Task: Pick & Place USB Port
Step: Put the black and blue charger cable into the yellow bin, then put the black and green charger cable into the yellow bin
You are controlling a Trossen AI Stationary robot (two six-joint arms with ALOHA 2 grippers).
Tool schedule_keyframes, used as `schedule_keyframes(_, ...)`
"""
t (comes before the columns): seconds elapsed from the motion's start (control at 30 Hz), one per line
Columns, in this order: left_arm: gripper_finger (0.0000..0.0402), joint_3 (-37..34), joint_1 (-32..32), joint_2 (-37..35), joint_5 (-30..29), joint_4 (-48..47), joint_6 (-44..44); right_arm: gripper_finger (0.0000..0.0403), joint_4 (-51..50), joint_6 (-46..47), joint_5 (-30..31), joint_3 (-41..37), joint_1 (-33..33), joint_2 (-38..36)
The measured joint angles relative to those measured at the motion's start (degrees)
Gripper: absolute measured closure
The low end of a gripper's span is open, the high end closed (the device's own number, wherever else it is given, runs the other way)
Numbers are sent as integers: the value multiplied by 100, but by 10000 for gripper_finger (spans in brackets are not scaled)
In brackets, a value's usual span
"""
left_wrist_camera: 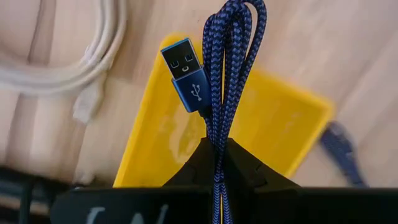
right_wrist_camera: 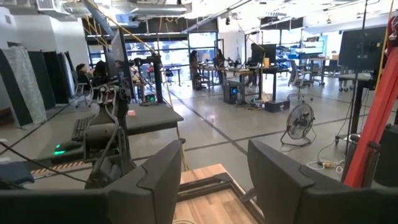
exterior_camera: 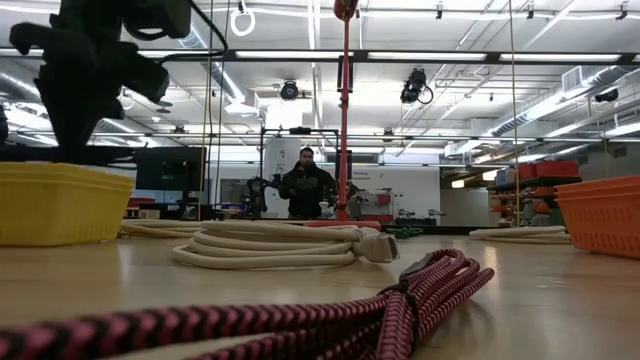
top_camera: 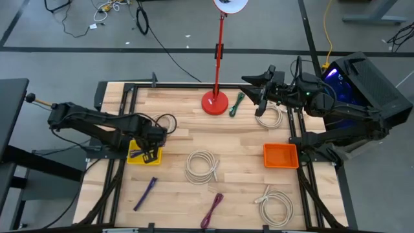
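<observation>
The blue cable (left_wrist_camera: 227, 74) hangs folded between the shut fingers of the left gripper (left_wrist_camera: 219, 163), its USB plug (left_wrist_camera: 186, 76) free beside the braid. The gripper holds it directly over the yellow bin (top_camera: 143, 154), which sits near the table's left edge.

Around the bin: a white coil (left_wrist_camera: 74, 59) lies just beside it on the wood, and a purple cable (top_camera: 145, 193) lies nearer the front edge. A second white coil (top_camera: 202, 166) lies at mid-table, a pink cable (top_camera: 212, 210) lies at the front, and a third white coil (top_camera: 275, 204) lies front right. The orange bin (top_camera: 281, 155) sits at the right side. A red lamp stand (top_camera: 215, 101) stands at the back, with a green cable (top_camera: 237, 105) just beside its base and a fourth white coil (top_camera: 269, 117) farther right. Nothing lies between the held cable and the yellow bin.

The table (top_camera: 174, 194) is light wood planking in a black frame. Beyond it lies a large workshop with a grey floor, desks, a fan and ceiling lights; a person (exterior_camera: 306, 185) stands far behind the table.

The right gripper (right_wrist_camera: 211, 177) waits raised over the back right corner, fingers apart and holding nothing, well apart from the blue cable.
</observation>
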Motion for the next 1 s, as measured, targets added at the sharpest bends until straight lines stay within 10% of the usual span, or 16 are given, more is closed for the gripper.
schedule_keyframes(1.0,249,-19,32,-2,-440,239,-1026,215,-198,-109,0,-1,0,0)
